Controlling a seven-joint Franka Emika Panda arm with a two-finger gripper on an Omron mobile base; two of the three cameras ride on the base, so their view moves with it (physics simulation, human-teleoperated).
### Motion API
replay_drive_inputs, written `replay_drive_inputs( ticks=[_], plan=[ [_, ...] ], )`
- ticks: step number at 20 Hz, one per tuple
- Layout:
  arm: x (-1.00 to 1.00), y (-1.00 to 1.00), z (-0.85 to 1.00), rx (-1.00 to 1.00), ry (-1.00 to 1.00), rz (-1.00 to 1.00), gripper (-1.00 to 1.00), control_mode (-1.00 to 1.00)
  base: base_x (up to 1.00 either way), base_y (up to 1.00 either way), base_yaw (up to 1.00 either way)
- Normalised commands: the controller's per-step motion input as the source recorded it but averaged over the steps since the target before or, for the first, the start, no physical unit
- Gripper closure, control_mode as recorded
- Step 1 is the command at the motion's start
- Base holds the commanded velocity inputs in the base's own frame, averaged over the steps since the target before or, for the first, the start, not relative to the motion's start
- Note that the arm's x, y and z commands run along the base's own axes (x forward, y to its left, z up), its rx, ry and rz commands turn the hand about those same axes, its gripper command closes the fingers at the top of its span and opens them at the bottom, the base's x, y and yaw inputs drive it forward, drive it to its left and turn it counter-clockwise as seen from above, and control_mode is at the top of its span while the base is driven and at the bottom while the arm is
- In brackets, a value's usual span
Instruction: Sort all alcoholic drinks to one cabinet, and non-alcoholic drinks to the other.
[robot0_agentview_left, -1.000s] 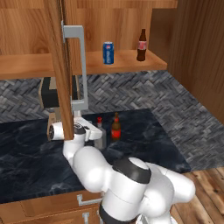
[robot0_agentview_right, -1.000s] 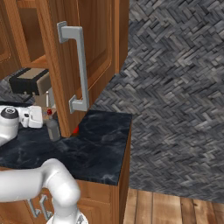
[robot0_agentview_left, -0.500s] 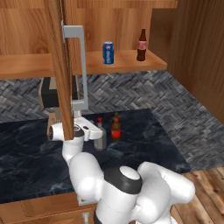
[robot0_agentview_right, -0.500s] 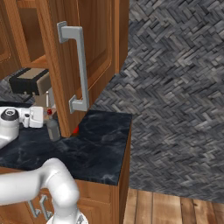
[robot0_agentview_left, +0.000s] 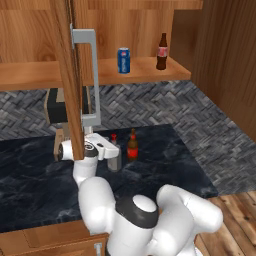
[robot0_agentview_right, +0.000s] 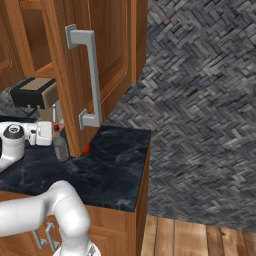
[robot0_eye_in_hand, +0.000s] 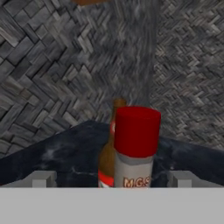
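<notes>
Tool (robot0_eye_in_hand: 111, 179) gaping wide, I'm lining up on the liquor (robot0_eye_in_hand: 134, 148); beer (robot0_agentview_left: 132, 145) waiting on counter (robot0_agentview_left: 170, 165); can (robot0_agentview_left: 123, 60) and cola (robot0_agentview_left: 162, 51) sitting shelved.

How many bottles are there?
3. A cola bottle stands on the open cabinet shelf, right of the blue soda can. The red-capped liquor bottle and brown beer bottle stand together on the dark counter. The cabinet door may hide others.
</notes>
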Motion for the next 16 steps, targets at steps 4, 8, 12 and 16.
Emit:
replay_drive_inputs(
  ticks=[4,8,12,16],
  plan=[
    [0.04,-0.01,0.0,0.0,0.0,0.0,-1.0,-1.0,0.0,0.0,0.0],
    [0.0,-0.06,0.0,0.0,0.02,0.0,-1.0,-1.0,0.0,0.0,0.0],
    [0.0,-0.05,0.0,-0.01,0.02,0.0,1.0,-1.0,0.0,0.0,0.0],
    [0.0,-0.13,0.0,-0.01,0.03,0.0,1.0,-1.0,0.0,0.0,0.0]
  ],
)
